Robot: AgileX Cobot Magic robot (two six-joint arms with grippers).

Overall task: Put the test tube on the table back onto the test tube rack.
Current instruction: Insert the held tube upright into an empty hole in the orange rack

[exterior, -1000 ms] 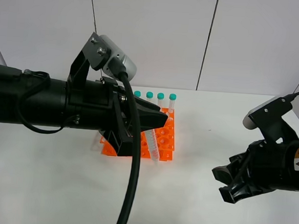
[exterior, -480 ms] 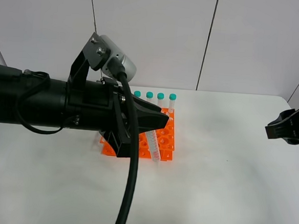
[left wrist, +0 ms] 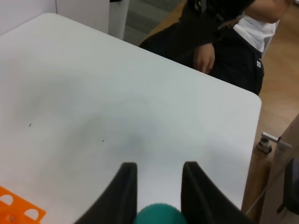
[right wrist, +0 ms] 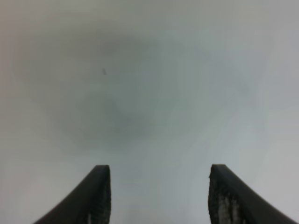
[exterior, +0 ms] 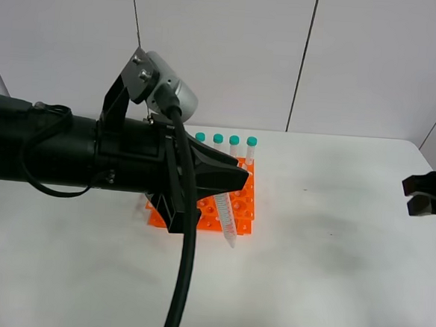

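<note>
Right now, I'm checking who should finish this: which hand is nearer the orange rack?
Left. The left hand, shut on the test tube, is right at the test tube rack; the right hand is open, empty, far off by the table's right edge.

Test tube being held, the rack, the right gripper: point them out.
test tube (exterior: 225,215), exterior high view, mid-body.
rack (exterior: 243,201), exterior high view, top tier.
right gripper (exterior: 408,196), exterior high view, between fingertips.

Orange test tube rack; clear test tube, teal cap; white table; black fingers.
</note>
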